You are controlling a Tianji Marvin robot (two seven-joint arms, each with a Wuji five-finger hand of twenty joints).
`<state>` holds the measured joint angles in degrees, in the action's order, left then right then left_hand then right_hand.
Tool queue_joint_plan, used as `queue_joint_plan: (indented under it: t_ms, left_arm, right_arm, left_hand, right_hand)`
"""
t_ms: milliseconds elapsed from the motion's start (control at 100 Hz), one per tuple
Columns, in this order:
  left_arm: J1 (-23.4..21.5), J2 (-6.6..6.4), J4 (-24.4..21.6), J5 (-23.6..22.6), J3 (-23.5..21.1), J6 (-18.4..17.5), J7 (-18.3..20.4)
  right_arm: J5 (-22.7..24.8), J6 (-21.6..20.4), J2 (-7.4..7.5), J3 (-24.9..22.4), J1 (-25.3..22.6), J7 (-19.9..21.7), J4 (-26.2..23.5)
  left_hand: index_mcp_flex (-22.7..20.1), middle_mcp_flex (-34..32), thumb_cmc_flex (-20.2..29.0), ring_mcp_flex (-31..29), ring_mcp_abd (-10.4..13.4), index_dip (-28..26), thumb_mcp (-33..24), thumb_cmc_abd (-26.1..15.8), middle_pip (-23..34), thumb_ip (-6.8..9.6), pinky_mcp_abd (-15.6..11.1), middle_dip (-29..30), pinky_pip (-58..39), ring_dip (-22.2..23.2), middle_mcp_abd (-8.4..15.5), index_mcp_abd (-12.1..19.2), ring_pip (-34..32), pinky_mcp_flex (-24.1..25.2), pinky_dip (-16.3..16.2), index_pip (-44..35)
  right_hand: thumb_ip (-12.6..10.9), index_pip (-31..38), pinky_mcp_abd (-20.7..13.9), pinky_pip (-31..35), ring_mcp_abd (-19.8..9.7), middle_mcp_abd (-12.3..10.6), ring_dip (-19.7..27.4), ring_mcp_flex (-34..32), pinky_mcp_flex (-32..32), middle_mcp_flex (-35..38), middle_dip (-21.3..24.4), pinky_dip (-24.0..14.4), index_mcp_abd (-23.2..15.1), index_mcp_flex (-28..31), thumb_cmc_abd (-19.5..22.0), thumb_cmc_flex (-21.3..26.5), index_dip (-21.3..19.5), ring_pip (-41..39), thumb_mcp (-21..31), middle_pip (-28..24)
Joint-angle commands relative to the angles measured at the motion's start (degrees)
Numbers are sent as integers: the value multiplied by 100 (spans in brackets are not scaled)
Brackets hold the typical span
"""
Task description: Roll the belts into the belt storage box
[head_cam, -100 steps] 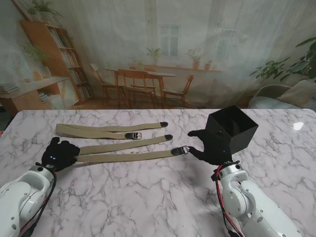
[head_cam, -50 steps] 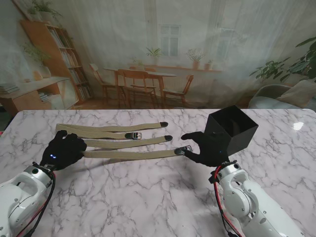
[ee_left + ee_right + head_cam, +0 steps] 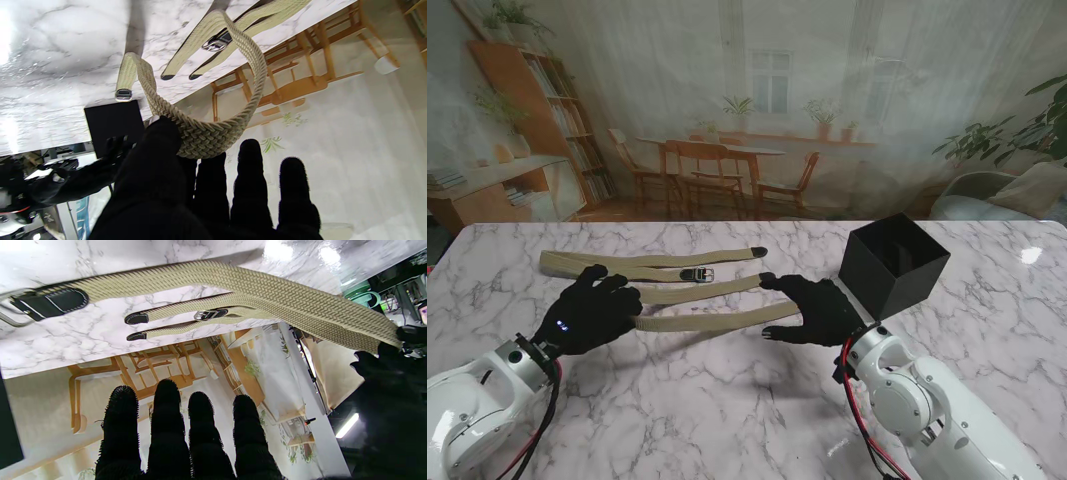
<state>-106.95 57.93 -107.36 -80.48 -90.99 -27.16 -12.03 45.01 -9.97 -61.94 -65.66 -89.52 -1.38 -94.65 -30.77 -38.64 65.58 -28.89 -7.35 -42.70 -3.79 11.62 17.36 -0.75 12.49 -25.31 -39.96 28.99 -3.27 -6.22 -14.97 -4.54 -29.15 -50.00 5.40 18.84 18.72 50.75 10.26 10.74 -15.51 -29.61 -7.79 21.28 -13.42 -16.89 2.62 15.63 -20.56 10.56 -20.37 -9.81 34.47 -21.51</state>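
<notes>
Left hand [image 3: 592, 312]: thumb and forefinger pinch the folded middle of the nearest belt [image 3: 712, 321], which bends into a loop over the fingertips in the left wrist view; the other fingers [image 3: 252, 173] stand straight, slightly apart. This hand has travelled inward from the table's left edge, dragging the strap with it. One further belt [image 3: 652, 266], folded double, lies flat beyond the fingers. Right hand [image 3: 812, 305]: four fingers extended side by side, thumb apart, the buckle end under the palm; a grip cannot be confirmed. It has left the storage box [image 3: 893, 263], now behind its wrist. Rolling appears about to begin; nothing is boxed.
</notes>
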Motion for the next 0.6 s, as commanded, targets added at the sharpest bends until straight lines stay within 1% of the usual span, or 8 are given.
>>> queue_joint_plan:
  t_ms: [0,100,280,410,480,520,560,590]
  left_arm:
    - [-117,25,-116,-2,59,-83,-25]
    - [-231,26,-219,-14,46,-196,-81]
    - [-347,40,-347,13,12,-362,-257]
    - [-385,44,-404,25,66,-414,-344]
    - [-391,47,-418,28,86,-428,-397]
    - [-394,46,-425,18,84,-428,-423]
    - [-397,46,-429,10,72,-430,-439]
    - [-401,47,-433,12,59,-433,-447]
  right_arm:
    - [-41,69,-11,53,240,129,-25]
    - [-243,167,-4,246,549,373,66]
    - [-738,84,-5,737,1111,733,374]
    - [-1161,-122,-40,1186,1493,859,693]
    - [-1417,-241,-52,1430,1686,977,869]
    - [-1577,-316,-63,1561,1789,1041,968]
    - [-1738,-359,-66,1672,1869,1137,1037]
    - [-1858,-415,-73,1748,1922,1176,1098]
  left_hand:
    - [91,-123,406,-126,-103,-197,-96,-237,31,-44,182,36,-119,60,-73,-64,-71,21,32,-287]
    - [76,-141,404,-145,-101,-237,-86,-237,26,-39,188,43,-109,59,-70,-51,-67,23,38,-268]
    - [65,-133,398,-137,-102,-279,-78,-244,21,-32,193,47,-85,61,-80,-50,-59,45,51,-229]
    - [72,-136,388,-153,-102,-323,-68,-249,32,-33,198,43,-79,70,-68,-47,-70,51,54,-208]
    - [68,-133,395,-150,-99,-339,-72,-252,33,-29,200,43,-71,71,-75,-47,-69,65,57,-194]
    - [71,-135,387,-157,-96,-346,-66,-252,36,-32,203,42,-69,73,-65,-43,-73,67,58,-188]
    - [71,-134,392,-152,-107,-355,-68,-252,37,-31,206,41,-62,74,-69,-41,-72,77,60,-183]
    - [70,-130,390,-147,-97,-361,-66,-251,37,-32,210,41,-57,74,-68,-41,-70,83,63,-177]
  right_hand:
    - [94,-343,84,-239,53,94,236,300,141,-319,134,-96,306,-173,-148,-362,114,305,-96,248]
    - [148,-544,76,-428,70,147,303,498,261,-519,210,-114,594,-17,-353,-467,133,408,-125,376]
    - [246,-714,183,-882,100,136,384,715,383,-780,316,-37,367,-250,-850,-789,-84,523,457,562]
    - [292,-661,274,-950,104,137,385,743,376,-874,342,-38,186,-154,-925,-895,-173,530,533,617]
    - [310,-335,288,-1056,85,128,379,798,403,-911,370,-51,-244,-68,-945,-914,-461,540,593,664]
    - [306,-55,292,-1094,70,121,376,830,423,-925,375,-72,-669,89,-977,-850,-685,549,598,672]
    - [291,291,282,-1120,53,89,368,848,437,-923,375,-89,-1393,312,-1035,-700,-933,547,577,670]
    - [276,604,273,-1135,28,58,357,847,441,-918,371,-111,-1754,435,-1078,-593,-1157,539,543,661]
